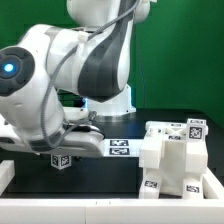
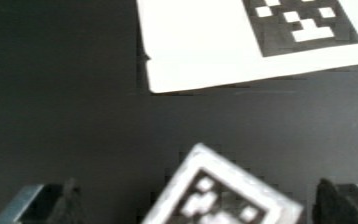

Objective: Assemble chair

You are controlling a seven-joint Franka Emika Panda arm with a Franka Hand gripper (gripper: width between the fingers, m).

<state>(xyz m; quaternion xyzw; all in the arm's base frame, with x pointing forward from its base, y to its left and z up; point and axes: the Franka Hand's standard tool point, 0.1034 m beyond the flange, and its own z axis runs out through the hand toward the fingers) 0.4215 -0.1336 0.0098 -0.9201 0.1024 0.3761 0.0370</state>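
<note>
A small white chair piece (image 2: 220, 190) with a black-and-white tag lies on the black table, turned at an angle between my gripper's dark fingers (image 2: 48, 205). My gripper (image 2: 201, 206) stands open around it, with a gap on each side and nothing gripped. In the exterior view the same small tagged piece (image 1: 62, 159) sits at the exterior view's left, just under the gripper (image 1: 64, 147), which the arm largely hides. A blocky white cluster of joined chair pieces (image 1: 170, 158) with several tags stands at the exterior view's right.
The marker board (image 1: 120, 147) lies flat on the table between the small piece and the chair cluster, and its corner (image 2: 247, 40) shows in the wrist view. The arm's white base (image 1: 105, 100) rises behind.
</note>
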